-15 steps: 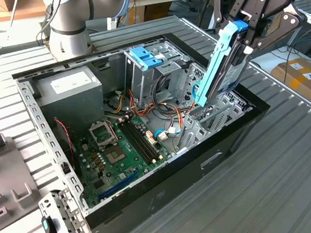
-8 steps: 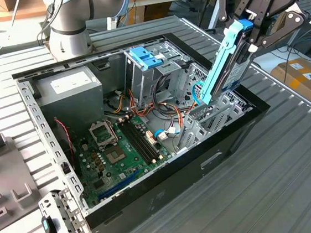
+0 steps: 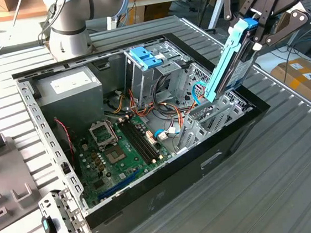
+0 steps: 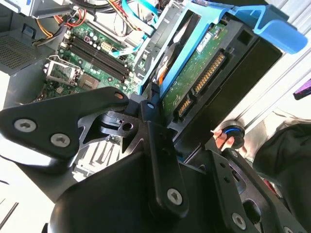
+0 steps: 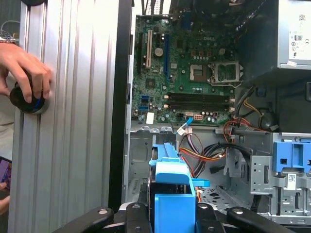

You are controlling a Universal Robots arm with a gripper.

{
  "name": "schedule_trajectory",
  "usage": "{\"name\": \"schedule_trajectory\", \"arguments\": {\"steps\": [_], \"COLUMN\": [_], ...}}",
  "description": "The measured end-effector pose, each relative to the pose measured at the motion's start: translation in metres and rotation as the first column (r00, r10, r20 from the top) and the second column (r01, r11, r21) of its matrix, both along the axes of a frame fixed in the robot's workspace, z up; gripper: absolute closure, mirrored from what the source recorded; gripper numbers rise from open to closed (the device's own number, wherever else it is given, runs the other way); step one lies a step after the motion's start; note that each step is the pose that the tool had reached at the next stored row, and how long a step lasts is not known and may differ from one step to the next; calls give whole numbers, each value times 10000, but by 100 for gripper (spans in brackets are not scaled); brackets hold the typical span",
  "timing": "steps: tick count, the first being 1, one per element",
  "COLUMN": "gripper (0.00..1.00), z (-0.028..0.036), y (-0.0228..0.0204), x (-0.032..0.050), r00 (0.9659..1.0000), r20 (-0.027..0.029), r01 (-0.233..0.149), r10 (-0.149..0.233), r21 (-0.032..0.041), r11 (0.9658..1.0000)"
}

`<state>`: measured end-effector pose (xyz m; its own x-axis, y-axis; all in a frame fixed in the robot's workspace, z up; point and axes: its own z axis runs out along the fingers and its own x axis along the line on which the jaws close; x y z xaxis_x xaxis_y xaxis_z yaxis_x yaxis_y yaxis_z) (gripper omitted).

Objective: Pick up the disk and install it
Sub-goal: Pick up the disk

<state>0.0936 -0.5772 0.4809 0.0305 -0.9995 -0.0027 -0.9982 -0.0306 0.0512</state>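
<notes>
The disk [image 3: 229, 67] hangs tilted on edge over the open computer case [image 3: 153, 197], at the end on the exterior view's right. It is a flat drive with light-blue side rails, and its green circuit-board underside [image 4: 200, 73] shows in the second wrist view. My gripper [image 3: 253, 32] is shut on the disk's upper end, black fingers on either side. In the first wrist view the disk's blue rail [image 5: 174, 191] sticks out from between the fingers above the case's metal bay.
Inside the case lie a green motherboard [image 3: 120, 148], a grey power-supply box [image 3: 66, 87], coloured cables and a metal drive cage with a light-blue bracket [image 3: 146, 56]. A person's hand [image 5: 26, 73] rests on a black knob beside the case. A loose metal bracket [image 3: 58, 221] lies outside it.
</notes>
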Motion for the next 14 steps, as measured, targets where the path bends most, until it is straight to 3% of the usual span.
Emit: {"name": "schedule_trajectory", "arguments": {"steps": [3,8,14], "gripper": [64,64,64], "z": [-1,-5,-14], "y": [-29,-117,-135], "x": [25,40,40], "r00": [10000,10000,9993], "r20": [0,0,-8], "r01": [0,33,362], "r10": [0,-33,-362], "r21": [19,213,637], "r11": [10000,9998,9973]}}
